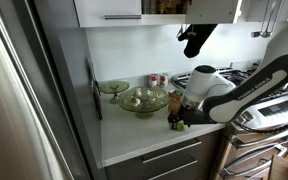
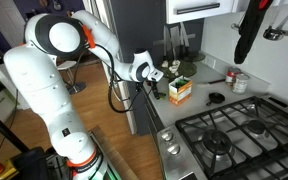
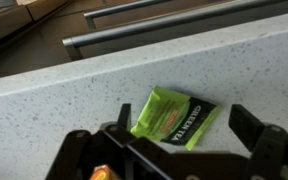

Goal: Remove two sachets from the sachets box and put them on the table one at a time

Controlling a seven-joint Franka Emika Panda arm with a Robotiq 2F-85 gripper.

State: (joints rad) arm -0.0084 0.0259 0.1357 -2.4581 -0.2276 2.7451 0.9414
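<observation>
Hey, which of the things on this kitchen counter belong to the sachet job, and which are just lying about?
Job in hand: sachet, lying on the counter; box; gripper, open over the sachet.

Lying about: green bowls; stove; small jar; hanging mitt.

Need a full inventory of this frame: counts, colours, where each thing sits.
sachet: one, green, flat on the table below the gripper
sachets box: one, yellow-orange, on the table near the gripper
glass bowls: two, green, on the table near the wall
table: one, white countertop over grey drawers
stove: one, steel, gas
oven mitt: one, black, hanging above the stove
arm: one, white
gripper: one, black, open, above the sachet
</observation>
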